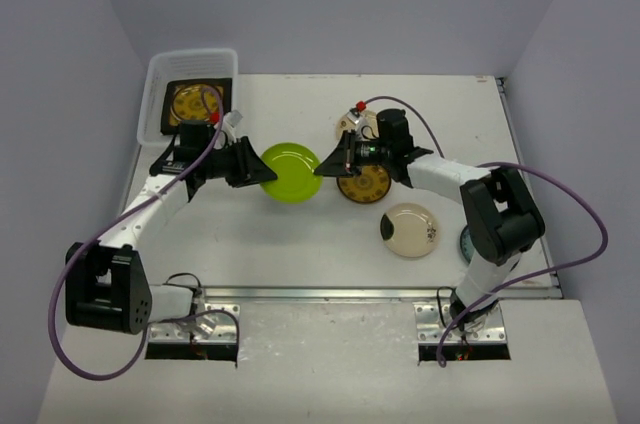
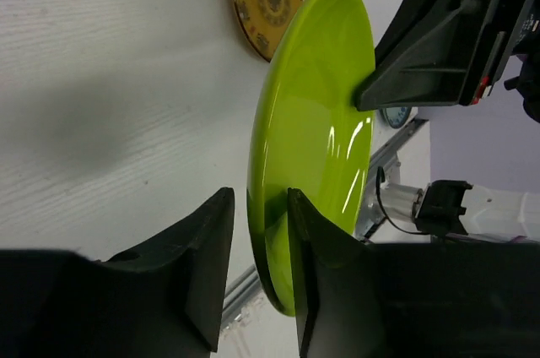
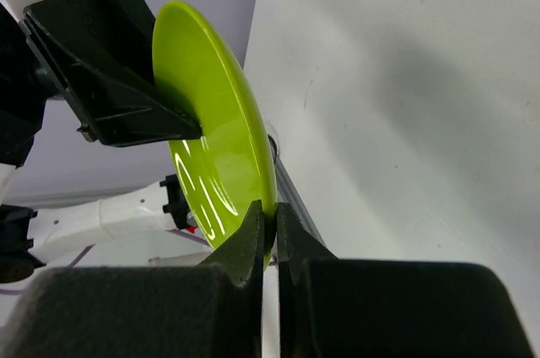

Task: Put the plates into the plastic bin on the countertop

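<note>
While bin [image 1: 151, 94] holds 1 plate [image 1: 186, 99], lime plate [image 1: 288, 172] gripped.

walls [image 1: 330, 4]: pale lilac, enclosing back and both sides | ledge [image 1: 330, 374]: off-white, along near edge | brackets [image 1: 222, 312]: two, metal, on ledge, well apart | slots [image 1: 190, 351]: dark, one beside each bracket
</note>
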`<move>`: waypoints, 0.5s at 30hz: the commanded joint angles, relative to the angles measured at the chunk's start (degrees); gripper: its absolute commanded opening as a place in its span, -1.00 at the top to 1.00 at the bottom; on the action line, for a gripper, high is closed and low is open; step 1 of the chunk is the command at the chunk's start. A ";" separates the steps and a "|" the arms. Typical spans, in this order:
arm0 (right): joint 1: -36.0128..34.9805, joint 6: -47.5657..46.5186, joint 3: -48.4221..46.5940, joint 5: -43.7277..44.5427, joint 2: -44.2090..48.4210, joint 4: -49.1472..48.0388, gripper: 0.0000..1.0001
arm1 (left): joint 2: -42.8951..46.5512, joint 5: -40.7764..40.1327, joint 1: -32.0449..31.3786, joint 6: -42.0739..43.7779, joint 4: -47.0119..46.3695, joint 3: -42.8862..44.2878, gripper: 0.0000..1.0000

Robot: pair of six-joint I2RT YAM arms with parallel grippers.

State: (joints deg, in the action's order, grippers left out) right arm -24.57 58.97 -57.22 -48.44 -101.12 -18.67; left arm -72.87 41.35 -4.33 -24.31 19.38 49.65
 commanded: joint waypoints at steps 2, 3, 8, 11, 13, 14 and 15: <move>-0.30 4.59 0.00 -5.35 -0.40 -9.73 1.00 | 0.36 2.24 -0.24 -0.73 -4.64 1.24 0.63; -0.30 5.20 0.26 -5.48 -0.66 -10.24 1.00 | 0.95 1.20 -0.24 -1.71 -5.03 1.63 0.90; 0.75 3.37 1.73 -3.03 -0.27 -8.33 -0.13 | 2.80 -7.77 0.10 -6.33 -6.21 4.41 1.00; 3.27 1.17 4.18 0.32 1.68 -5.13 -0.98 | 1.62 -13.78 2.60 -9.30 -5.41 8.73 1.00; 6.07 0.02 9.49 1.68 4.35 -4.63 -0.98 | -1.92 -14.23 12.00 -16.10 -6.65 11.76 1.00; 7.62 -0.55 11.16 2.00 5.70 -4.62 -0.98 | -3.12 -14.60 14.93 -18.50 -7.99 13.22 1.00; 8.29 -0.78 13.10 2.03 7.32 -4.57 -0.98 | -4.55 -16.64 17.39 -20.69 -8.53 13.99 1.00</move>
State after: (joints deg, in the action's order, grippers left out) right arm -20.74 60.71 -50.01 -48.57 -100.16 -23.71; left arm -73.70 32.40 1.83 -34.17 17.64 57.37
